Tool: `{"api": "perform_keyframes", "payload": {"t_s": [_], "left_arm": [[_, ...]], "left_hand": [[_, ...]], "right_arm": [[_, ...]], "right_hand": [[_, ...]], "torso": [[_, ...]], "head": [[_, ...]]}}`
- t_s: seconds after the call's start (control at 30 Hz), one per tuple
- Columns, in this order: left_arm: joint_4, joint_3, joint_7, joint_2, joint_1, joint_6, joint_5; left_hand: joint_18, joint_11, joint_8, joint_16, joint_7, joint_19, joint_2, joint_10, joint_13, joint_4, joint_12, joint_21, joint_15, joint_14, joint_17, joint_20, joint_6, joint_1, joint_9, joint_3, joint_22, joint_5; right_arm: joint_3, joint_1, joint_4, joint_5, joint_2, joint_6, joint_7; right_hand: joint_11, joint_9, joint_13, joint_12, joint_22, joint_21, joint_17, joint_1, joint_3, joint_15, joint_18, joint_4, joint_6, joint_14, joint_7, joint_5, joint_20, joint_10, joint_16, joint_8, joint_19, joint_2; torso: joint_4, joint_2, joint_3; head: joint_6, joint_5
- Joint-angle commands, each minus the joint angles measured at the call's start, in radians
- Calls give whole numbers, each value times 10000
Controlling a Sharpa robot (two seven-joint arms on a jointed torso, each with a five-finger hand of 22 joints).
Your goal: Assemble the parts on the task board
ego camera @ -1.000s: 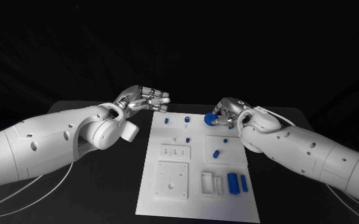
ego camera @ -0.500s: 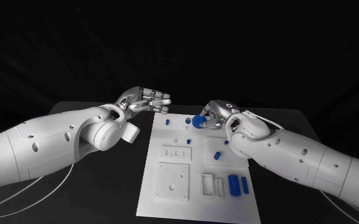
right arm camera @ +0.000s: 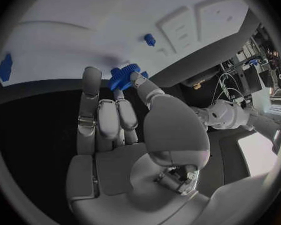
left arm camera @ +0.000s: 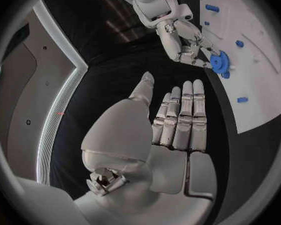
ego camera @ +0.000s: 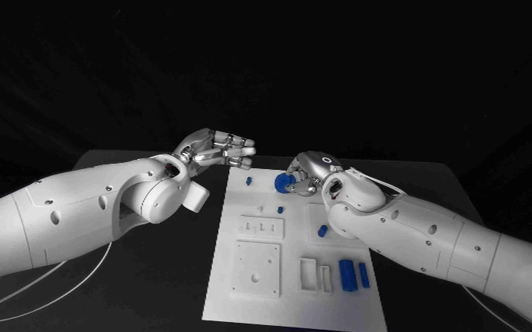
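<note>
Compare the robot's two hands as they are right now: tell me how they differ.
The right hand pinches a blue gear at its fingertips; the left hand holds nothing. The right hand is over the far end of the task board; the left hand hovers just off the board's far left corner, over the black table. Both are silver hands on white arms.

I can read no text, label, brand, number or sign anywhere here. The white task board (ego camera: 290, 286) carries no lettering I can make out, and neither do my white arms.
</note>
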Motion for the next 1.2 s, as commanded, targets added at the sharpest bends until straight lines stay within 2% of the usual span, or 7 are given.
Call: {"api": "perform_keyframes", "payload": {"t_s": [0.03, 0.17, 0.37, 0.53, 0.7, 1.1, 1.2], "left_arm": [[36, 8, 64, 38, 4, 131, 33], [33, 8, 55, 50, 4, 140, 33], [23, 8, 48, 52, 4, 143, 33], [19, 8, 45, 64, 4, 147, 33], [12, 8, 46, 83, 4, 160, 33], [6, 8, 43, 82, 3, 159, 33], [4, 8, 43, 80, 3, 160, 33]], "left_hand": [[87, 23, -21, -27, 31, 9, 97, -1, -4, -41, -38, -33, 48, 31, 11, 57, 7, 28, -12, -13, 4, 6], [88, 30, -20, -25, 45, 5, 100, 0, -4, -27, -39, -24, 49, 35, 11, 57, 2, 20, -12, -9, 3, 8], [88, 30, -20, -25, 45, 5, 100, 0, -4, -27, -39, -24, 49, 35, 11, 57, 2, 20, -12, -9, 3, 8], [88, 30, -20, -25, 45, 5, 100, 0, -4, -27, -39, -24, 49, 35, 11, 57, 2, 20, -12, -9, 3, 8], [88, 30, -20, -25, 45, 5, 100, 0, -4, -27, -39, -24, 49, 35, 11, 57, 2, 20, -12, -9, 3, 8], [88, 30, -20, -25, 45, 5, 100, 0, -4, -27, -39, -24, 49, 35, 11, 57, 2, 20, -12, -9, 3, 8], [89, 33, -21, -26, 51, 0, 104, 0, -4, -23, -38, -23, 51, 34, 12, 59, -5, 13, -13, -11, 2, 9]], "right_arm": [[-13, -28, -93, -245, 123, -177, -12], [-41, -59, -270, -264, 282, -201, 7], [-72, -93, -489, -264, 408, -200, 43], [-94, -122, -566, -239, 505, -137, 89], [-152, -158, -631, -216, 601, -90, 131], [-256, -215, -696, -125, 661, -86, 203], [-267, -226, -693, -103, 658, -94, 210]], "right_hand": [[-22, 11, 249, -21, 16, -57, -14, 62, 69, -65, -40, 17, 19, -2, 14, -44, -70, 76, 21, 33, 296, -48], [-22, 11, 249, -21, 16, -57, -14, 62, 69, -65, -40, 17, 19, -2, 14, -44, -70, 76, 21, 33, 296, -48], [-21, 11, 244, -31, 23, -70, -21, 64, 71, -65, -39, 22, 14, -4, 15, -44, -68, 74, 14, 33, 298, -55], [-21, 11, 236, -44, 34, -88, -30, 67, 75, -65, -37, 30, 8, -7, 16, -43, -67, 72, 3, 33, 300, -64], [-17, 6, 223, -69, 48, -117, -52, 54, 67, -62, -40, 52, -34, -11, 26, -57, -64, 62, -23, 25, 305, -75], [-8, 4, 205, -98, 54, -165, -84, 30, 43, -55, -44, 106, -90, -17, 37, -99, -57, 48, -59, 31, 308, -108], [-5, 1, 195, -114, 53, -175, -95, 32, 41, -53, -46, 118, -118, -19, 42, -108, -55, 41, -72, 27, 308, -117]], "torso": [[27, 24, 18], [36, 21, 11], [1, 12, 14], [-7, 8, 17], [21, 11, 12], [-23, 9, 9], [-16, 4, 13]], "head": [[16, 7], [-8, 11], [-37, 52], [-61, 60], [-69, 38], [-84, 75], [-88, 62]]}}
